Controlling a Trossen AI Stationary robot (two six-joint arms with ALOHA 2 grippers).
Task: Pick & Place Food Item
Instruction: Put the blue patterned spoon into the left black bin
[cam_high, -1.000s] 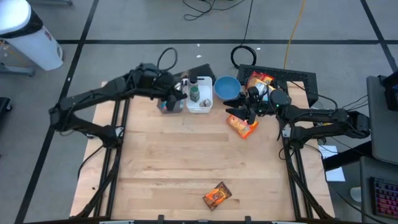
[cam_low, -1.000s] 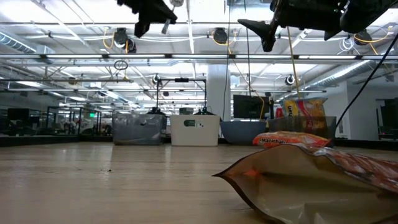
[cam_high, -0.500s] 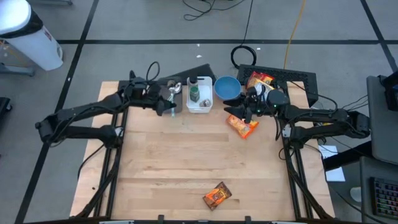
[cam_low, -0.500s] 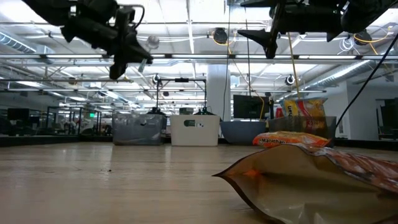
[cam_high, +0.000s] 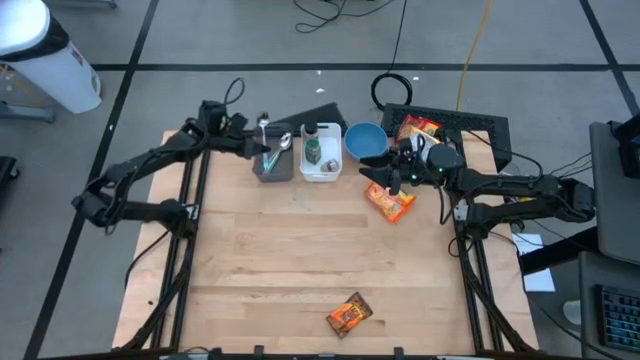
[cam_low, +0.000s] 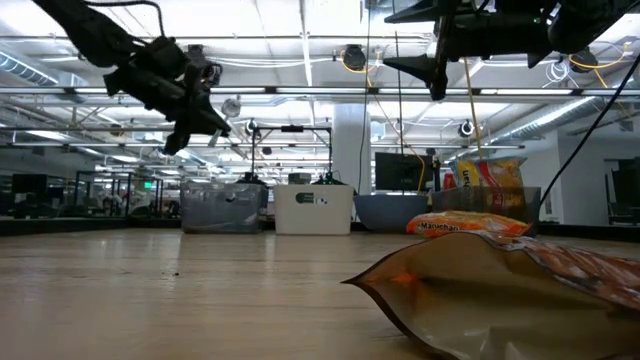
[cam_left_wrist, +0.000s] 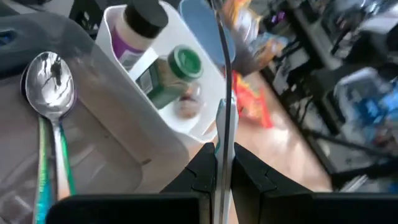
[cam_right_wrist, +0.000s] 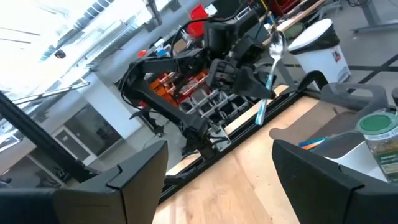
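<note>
My left gripper (cam_high: 252, 146) is shut on a spoon (cam_high: 263, 135) above the grey bin (cam_high: 276, 168) at the table's far edge; it also shows in the low view (cam_low: 196, 118). A second spoon (cam_left_wrist: 51, 79) leans in that bin. My right gripper (cam_high: 378, 177) is open and empty, hanging over the orange noodle packet (cam_high: 390, 201) that lies flat beside the blue bowl (cam_high: 364, 140). Its fingers stand wide apart in the right wrist view (cam_right_wrist: 221, 180). A brown snack pouch (cam_high: 349, 315) lies near the table's front edge. My left gripper pinches the spoon's handle (cam_left_wrist: 222, 130) between its two fingers, which come roughly level from the table's left. The spoon is lifted clear and stands nearly upright, its bowl (cam_right_wrist: 277, 41) up and its teal handle end (cam_right_wrist: 261, 112) hanging below the fingers.
A white bin (cam_high: 321, 160) with a green-capped jar and a bottle stands between the grey bin and the bowl. A chips bag (cam_high: 418, 128) stands behind the noodle packet on a black stand. The middle of the wooden table holds nothing.
My left gripper, still shut on the spoon, has come down and moved toward the table's left, above the grey bin.
</note>
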